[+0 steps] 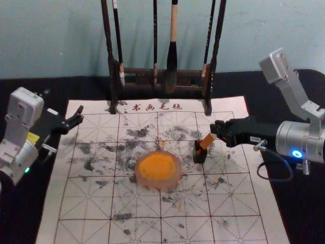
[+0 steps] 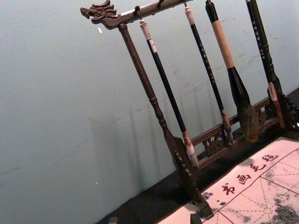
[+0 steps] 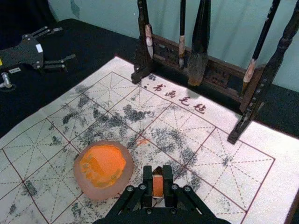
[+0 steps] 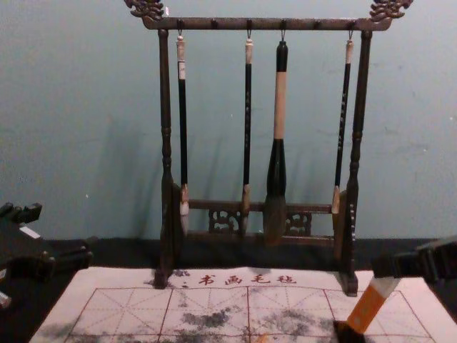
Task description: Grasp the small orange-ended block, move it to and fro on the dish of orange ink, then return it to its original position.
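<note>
Over there the right gripper (image 1: pixel 214 129) pinches the slanted orange block (image 1: pixel 206 141) at the dark holder (image 1: pixel 198 154) near the ink dish (image 1: pixel 158 169); the left gripper (image 1: pixel 65 101) hangs with jaws spread

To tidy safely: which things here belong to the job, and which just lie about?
For the job:
orange-ended block, in the right hand
dish of orange ink
dark holder at the block's foot

Not for it:
brush rack
four hanging brushes
left hand, at left

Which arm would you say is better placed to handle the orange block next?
Right, I'd judge: the right gripper holds the block near the dish, while the left gripper is open and farther off.
</note>
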`<state>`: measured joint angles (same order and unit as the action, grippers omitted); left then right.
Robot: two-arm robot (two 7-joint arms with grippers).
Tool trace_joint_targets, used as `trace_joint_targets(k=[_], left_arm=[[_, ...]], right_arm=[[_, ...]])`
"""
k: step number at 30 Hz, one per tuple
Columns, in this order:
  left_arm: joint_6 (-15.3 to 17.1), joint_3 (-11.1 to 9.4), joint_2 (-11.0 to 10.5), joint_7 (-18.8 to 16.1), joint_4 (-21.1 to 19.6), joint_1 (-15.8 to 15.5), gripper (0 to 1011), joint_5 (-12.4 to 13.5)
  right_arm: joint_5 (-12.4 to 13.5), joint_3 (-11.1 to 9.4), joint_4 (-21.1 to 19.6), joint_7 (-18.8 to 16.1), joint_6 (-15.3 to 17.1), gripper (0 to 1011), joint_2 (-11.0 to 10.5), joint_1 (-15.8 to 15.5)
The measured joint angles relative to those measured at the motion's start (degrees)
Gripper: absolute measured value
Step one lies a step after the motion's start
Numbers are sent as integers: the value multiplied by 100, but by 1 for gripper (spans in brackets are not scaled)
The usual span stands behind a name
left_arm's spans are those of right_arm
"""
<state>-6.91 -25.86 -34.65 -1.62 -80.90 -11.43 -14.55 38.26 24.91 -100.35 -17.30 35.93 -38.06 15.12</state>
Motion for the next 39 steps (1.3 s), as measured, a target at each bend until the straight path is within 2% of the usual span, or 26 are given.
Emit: trace_joint_targets(k=[23,39], left_arm=[[0,0,0,0,0,0,1002,0],[0,0,0,0,0,0,1001,0]], right_arm=[[85,231,234,180,55,132,123,175],[70,277,350,222,56,132,162,227]])
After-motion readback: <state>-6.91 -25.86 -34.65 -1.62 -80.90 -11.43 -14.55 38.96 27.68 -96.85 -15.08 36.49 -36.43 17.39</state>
